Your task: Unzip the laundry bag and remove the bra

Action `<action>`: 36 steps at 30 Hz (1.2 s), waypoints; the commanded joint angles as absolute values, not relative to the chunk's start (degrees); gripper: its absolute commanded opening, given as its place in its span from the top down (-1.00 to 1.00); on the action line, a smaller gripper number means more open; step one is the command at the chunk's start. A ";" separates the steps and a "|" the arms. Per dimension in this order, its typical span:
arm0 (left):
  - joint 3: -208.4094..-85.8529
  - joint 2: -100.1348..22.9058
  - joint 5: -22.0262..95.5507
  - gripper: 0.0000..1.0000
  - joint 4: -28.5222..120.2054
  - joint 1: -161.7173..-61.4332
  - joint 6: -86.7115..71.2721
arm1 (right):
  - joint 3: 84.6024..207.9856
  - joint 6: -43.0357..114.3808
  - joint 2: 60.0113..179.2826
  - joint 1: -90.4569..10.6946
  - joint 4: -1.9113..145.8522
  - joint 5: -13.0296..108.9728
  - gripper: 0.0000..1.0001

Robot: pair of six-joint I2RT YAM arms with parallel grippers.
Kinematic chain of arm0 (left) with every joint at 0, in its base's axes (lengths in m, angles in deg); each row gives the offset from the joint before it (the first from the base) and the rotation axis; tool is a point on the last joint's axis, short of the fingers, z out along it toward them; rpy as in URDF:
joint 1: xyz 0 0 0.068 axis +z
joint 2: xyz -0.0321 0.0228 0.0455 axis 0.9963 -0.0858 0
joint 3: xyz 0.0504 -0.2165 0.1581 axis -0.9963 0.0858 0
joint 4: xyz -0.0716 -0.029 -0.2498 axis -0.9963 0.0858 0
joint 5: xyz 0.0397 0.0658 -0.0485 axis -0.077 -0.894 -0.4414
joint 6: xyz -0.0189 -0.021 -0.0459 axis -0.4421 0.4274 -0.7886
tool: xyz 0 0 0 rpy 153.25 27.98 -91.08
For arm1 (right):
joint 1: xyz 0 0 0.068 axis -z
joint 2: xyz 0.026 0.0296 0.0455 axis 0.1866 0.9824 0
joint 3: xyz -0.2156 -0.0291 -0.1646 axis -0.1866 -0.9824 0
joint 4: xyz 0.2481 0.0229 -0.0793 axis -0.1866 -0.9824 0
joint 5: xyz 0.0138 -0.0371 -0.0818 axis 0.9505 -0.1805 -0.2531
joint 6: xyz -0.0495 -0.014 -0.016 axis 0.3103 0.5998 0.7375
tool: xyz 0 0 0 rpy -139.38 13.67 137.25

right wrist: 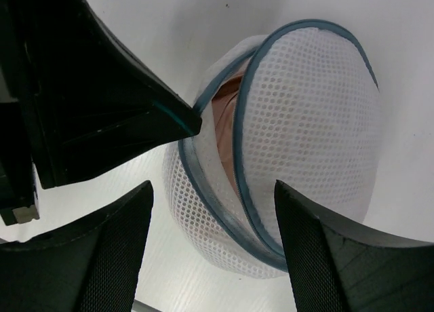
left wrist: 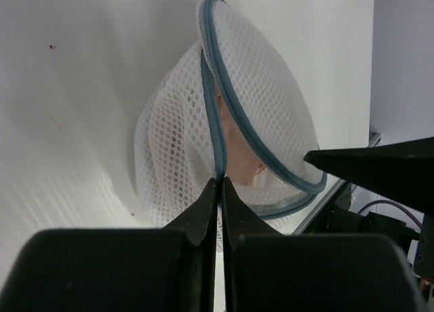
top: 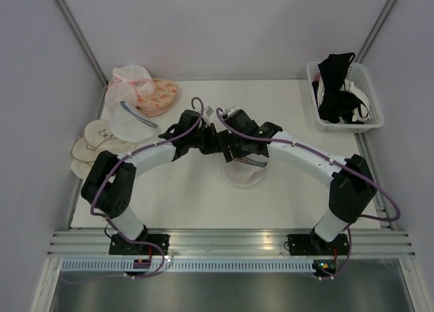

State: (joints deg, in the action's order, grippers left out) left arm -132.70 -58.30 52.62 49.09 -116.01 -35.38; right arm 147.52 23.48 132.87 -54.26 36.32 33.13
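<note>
Arms from both sides meet at the centre of the worktop (top: 203, 203) in the top view. The left claw (top: 214, 140) and right claw (top: 237, 154) crowd over the laundry bag (top: 245, 176), whose pale mesh shows just beneath them toward 6 o'clock. From this height neither claw's state can be made out. At 2 o'clock a white basket (top: 371, 112) holds black bras (top: 333, 88). At 10 o'clock a pink mesh pouch (top: 130, 80) lies touching an orange patterned bra (top: 161, 95), with cream padded cups (top: 91, 144) nearer 9 o'clock.

Left wrist view: the left claw (left wrist: 219, 183) has its fingertips pressed together, clamped on the grey-blue zipper rim (left wrist: 211, 102) at the bag's 6 o'clock edge. The rim gapes in a long slit, and the dusty pink bra (left wrist: 239, 149) shows inside it, wholly within the mesh. One finger (left wrist: 380, 169) of the right claw points in from 3 o'clock, its tip just beside the rim.

Right wrist view: the right claw (right wrist: 213, 190) stands with its fingers wide apart, the bag's dome between them and touching neither. The left claw's finger (right wrist: 122, 115) reaches in from 10 o'clock, its tip on the rim. Pink fabric fills the gap at 12 o'clock. A pale tag (right wrist: 20, 213) at 9 o'clock is too small to read.
</note>
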 commanded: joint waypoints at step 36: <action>-116.71 -49.34 63.83 0.95 37.66 -119.35 -36.74 | 138.26 24.65 119.07 -43.89 38.37 41.72 -0.42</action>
State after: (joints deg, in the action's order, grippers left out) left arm -117.55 -49.03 62.04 41.60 -118.22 -36.19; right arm 140.24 22.50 117.26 -43.07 34.57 32.06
